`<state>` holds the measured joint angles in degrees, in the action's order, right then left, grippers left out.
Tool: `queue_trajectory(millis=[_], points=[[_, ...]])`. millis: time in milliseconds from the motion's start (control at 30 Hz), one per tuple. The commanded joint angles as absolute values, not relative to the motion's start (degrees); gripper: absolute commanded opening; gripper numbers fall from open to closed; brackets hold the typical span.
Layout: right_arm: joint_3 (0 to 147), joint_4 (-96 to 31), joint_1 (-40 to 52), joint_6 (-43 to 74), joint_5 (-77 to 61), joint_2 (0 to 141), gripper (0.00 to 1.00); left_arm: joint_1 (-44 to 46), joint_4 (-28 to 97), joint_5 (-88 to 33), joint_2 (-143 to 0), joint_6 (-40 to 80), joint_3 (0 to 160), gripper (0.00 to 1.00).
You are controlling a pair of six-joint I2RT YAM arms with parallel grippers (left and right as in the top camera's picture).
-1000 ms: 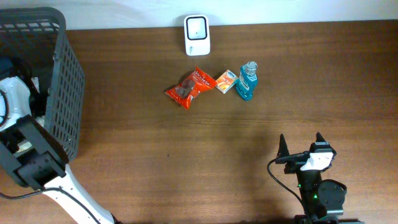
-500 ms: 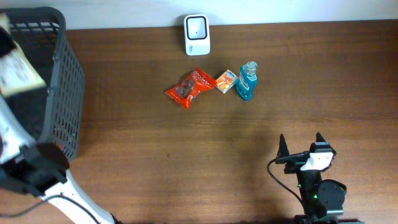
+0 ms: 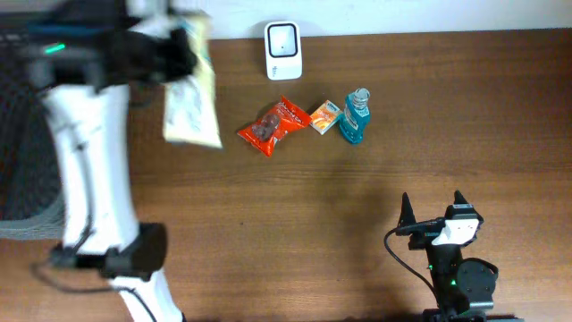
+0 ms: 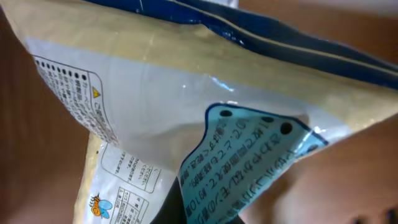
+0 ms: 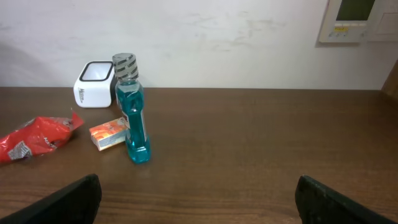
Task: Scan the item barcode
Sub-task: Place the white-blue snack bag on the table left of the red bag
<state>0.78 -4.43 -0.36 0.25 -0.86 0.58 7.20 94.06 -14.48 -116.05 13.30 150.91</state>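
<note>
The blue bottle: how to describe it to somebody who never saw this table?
Start at the white scanner at the far edge of the table. Of the three items before it, the blue bottle is rightmost in the overhead view, the only one standing upright, beside the orange box.

The hand [image 5: 198,186] stands wide open, its 2 dark fingers [image 5: 69,200] poking in at the lower left and lower right corners, with bare brown worktop [image 5: 249,149] between them. Left of center, a clear bottle [image 5: 133,115] of blue liquid stands upright with a striped cap. Just left of its base lies a small orange box [image 5: 109,134]. A red packet [image 5: 36,139] lies at the left edge. Behind the bottle, near the white wall [image 5: 217,43], sits a white scanner [image 5: 93,84]. A pale panel [image 5: 353,20] hangs on the wall in the upper right corner.
</note>
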Motion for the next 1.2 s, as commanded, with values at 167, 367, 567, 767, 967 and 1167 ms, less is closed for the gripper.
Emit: queue_trajectory(millis=[167, 367, 567, 767, 967, 1167], points=[[0.3, -4.6, 0.0, 0.9, -0.4, 0.2, 0.99, 21.9, 83.1, -1.1, -122.9, 15.7, 125.6, 0.0], [0.3, -4.6, 0.0, 0.9, -0.4, 0.2, 0.98, 22.3, 67.6, 0.0, -122.9, 23.7, 107.3, 0.0], [0.3, -4.6, 0.0, 0.9, -0.4, 0.2, 0.98, 22.9, 59.8, -5.6, -122.9, 26.3, 101.9, 0.37], [0.3, -4.6, 0.0, 0.9, -0.4, 0.2, 0.99, 21.1, 65.1, -7.7, -121.4, 20.3, 117.6, 0.61], [0.3, -4.6, 0.0, 0.9, -0.4, 0.2, 0.98, 3.6, 78.3, -3.2, -121.0, 12.3, 164.6, 0.63], [0.3, -4.6, 0.0, 0.9, -0.4, 0.2, 0.99, -27.4, 84.9, -3.2, -120.2, 14.9, 178.8, 0.71]])
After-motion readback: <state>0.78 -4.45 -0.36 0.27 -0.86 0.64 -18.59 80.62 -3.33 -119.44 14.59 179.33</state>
